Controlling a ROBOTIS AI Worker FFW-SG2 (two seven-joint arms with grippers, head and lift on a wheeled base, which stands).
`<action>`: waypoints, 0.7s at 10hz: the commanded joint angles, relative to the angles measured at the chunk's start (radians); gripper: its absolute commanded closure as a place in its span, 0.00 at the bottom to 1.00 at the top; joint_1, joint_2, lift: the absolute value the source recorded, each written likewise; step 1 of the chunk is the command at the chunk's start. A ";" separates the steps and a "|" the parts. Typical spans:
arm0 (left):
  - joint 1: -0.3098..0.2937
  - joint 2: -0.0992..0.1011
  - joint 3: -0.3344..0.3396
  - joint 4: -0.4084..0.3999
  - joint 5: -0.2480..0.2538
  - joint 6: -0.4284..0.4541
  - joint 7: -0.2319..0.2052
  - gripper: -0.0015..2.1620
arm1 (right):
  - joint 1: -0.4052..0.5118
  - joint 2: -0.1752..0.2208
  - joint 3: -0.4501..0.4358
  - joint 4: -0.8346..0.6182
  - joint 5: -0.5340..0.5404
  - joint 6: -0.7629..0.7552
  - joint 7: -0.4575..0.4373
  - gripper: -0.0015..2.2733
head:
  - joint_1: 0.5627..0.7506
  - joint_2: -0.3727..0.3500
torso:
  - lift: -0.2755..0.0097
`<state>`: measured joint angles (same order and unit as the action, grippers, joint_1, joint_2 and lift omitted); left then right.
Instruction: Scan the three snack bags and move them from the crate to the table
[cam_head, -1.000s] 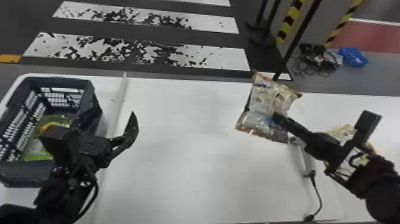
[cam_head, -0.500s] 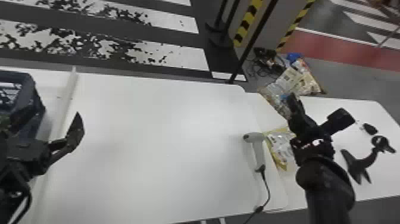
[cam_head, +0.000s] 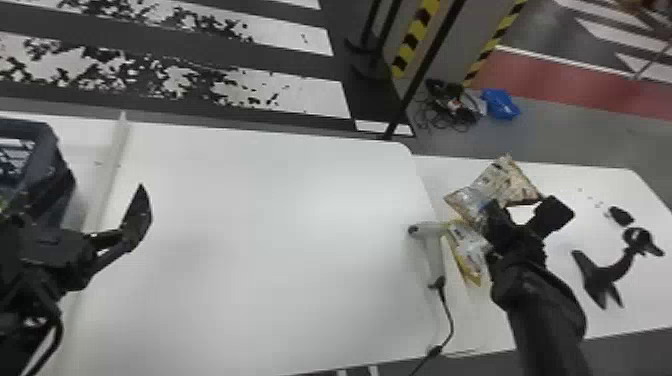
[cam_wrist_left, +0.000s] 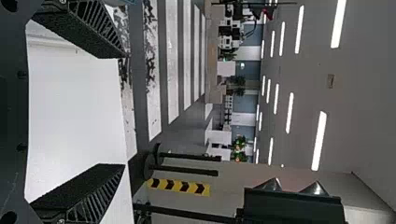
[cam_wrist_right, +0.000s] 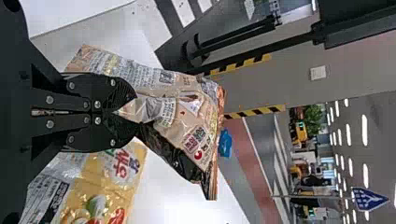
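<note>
At the head view's left, my left gripper is beside the dark crate; in the left wrist view the left gripper stands open, nothing between its fingers. My right gripper is over the right-hand table, holding a brown and beige snack bag. In the right wrist view the right gripper is shut on a pinched part of that snack bag. A yellow snack bag lies on the table close by, partly behind the right arm. The white scanner lies just left of it.
A white table spans the middle, with a raised strip near the crate. The scanner's cable runs to the front edge. Black items, including a curved stand, lie on the right-hand table.
The head view has turned right. My right gripper has carried the brown bag rightward from over the main table, then lowered it toward the right-hand table beside the yellow bag.
</note>
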<state>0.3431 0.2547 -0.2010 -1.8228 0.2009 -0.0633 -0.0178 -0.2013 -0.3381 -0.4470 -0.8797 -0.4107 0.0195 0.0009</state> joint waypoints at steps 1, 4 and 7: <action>0.005 0.000 -0.005 -0.009 0.000 -0.002 0.001 0.01 | -0.023 -0.002 0.014 0.044 0.030 0.007 -0.036 0.86 | 0.70 0.03 | 0.75; 0.011 0.000 -0.011 -0.021 -0.001 -0.002 0.004 0.01 | -0.003 -0.002 0.057 0.025 0.033 0.063 -0.084 0.00 | 0.70 0.03 | 0.75; 0.027 0.002 -0.011 -0.046 -0.008 0.004 0.006 0.01 | 0.146 0.016 0.060 -0.251 -0.005 0.216 -0.082 0.03 | 0.70 0.03 | 0.75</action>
<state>0.3671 0.2562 -0.2117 -1.8644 0.1946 -0.0602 -0.0118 -0.0914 -0.3276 -0.3868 -1.0619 -0.4072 0.1982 -0.0812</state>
